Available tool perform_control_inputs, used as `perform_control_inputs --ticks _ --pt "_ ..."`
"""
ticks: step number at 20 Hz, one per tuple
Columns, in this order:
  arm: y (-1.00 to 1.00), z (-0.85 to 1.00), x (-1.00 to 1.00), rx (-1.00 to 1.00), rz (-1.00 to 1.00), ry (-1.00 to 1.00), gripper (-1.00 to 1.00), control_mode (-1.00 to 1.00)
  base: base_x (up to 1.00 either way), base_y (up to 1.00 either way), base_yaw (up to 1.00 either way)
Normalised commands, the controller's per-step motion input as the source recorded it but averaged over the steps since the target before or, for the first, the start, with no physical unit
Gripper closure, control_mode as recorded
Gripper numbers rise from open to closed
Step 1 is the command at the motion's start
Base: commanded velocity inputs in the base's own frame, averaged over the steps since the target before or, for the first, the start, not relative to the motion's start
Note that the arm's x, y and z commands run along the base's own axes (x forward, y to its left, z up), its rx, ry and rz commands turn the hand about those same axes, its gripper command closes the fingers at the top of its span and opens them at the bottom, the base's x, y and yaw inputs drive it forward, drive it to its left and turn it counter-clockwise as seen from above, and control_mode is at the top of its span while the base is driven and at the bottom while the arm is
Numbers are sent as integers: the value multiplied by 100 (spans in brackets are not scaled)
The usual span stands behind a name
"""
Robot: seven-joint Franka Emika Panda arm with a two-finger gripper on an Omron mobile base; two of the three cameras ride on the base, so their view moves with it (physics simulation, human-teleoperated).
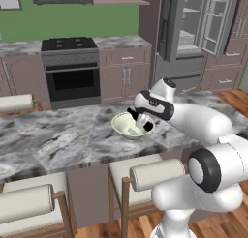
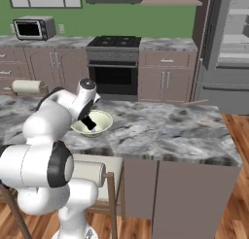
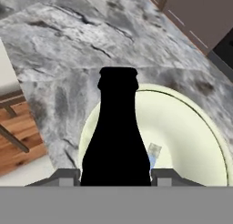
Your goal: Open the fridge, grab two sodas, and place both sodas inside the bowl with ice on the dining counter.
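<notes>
Soda bottle point(image 3: 116, 136), black, you see it pinched between the gripper point(image 3: 116, 176) fingers, hanging over the cream bowl point(image 1: 122, 126) on the dining counter point(image 1: 53, 140). Ice lies inside the bowl.

Left of frame centre: gripper point(image 2: 89, 122) holds a black soda point(image 2: 88, 123) over the bowl point(image 2: 101, 120) on the dining counter point(image 2: 165, 131).
</notes>
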Motion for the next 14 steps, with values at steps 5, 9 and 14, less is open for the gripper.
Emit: perform_control_inputs --ticks 5,9,14 --pt "0 -21 29 0 8 3 100 -100 0 0 0" --pt "0 -22 31 0 8 4 100 -100 0 0 0" --pt "1 -24 24 0 6 4 100 -100 0 0 0"
